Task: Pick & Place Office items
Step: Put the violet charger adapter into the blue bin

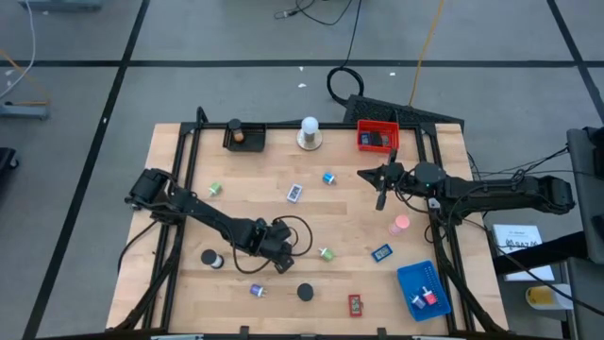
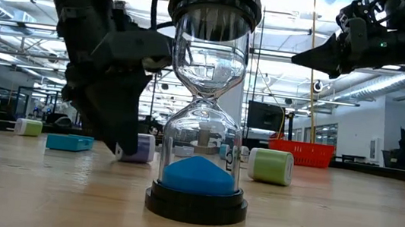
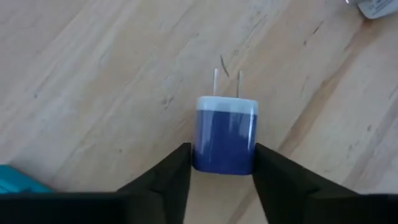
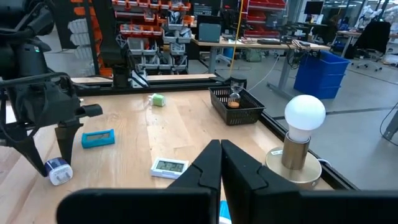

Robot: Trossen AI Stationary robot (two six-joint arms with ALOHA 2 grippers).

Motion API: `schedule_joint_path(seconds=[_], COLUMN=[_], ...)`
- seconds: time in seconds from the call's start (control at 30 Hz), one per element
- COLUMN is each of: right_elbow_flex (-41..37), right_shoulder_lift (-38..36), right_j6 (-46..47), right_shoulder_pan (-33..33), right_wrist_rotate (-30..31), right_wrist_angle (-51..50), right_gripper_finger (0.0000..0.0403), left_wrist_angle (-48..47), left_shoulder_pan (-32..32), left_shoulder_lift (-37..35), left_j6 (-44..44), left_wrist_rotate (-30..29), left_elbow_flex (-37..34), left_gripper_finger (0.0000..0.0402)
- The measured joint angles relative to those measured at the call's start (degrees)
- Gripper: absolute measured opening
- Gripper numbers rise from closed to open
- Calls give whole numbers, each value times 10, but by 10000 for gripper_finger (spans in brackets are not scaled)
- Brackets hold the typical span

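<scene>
Your wooden table [image 1: 349, 212] sits on a grey floor, with small office items scattered across it. Your left gripper [image 3: 222, 177] is down near the front of the table, its fingers pinching a blue plug adapter [image 3: 225, 142] that lies on the wood. Your right gripper [image 1: 381, 195] hangs pressed together near the red tray [image 1: 376, 138].
</scene>
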Motion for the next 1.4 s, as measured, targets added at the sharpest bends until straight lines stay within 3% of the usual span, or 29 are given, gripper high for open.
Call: schedule_joint_path(seconds=[0.1, 0.43, 0.77, 0.9, 1.17, 1.4], right_elbow_flex=[0, 0, -11, -11, -12, -12], right_shoulder_lift=[0, 0, 0, 0, 0, 0], right_j6=[0, -1, -4, -4, -4, -4], right_shoulder_pan=[0, 0, 0, 0, 0, 0], right_wrist_rotate=[0, 0, 2, 2, 2, 2], right_wrist_angle=[0, 0, 26, 26, 27, 25], right_gripper_finger=[4, 4, 4, 4, 4, 4], left_wrist_angle=[0, 25, 298, 357, 313, 275], left_shoulder_pan=[0, 48, 149, 172, 176, 177], left_shoulder_lift=[0, -3, 11, 60, 163, 190], left_j6=[13, 114, 302, 325, 371, 370], left_wrist_rotate=[-4, -15, -12, 30, 64, 77], left_elbow_flex=[0, 0, 1, 19, 144, 171], left_gripper_finger=[132, 143, 133, 133, 132, 132])
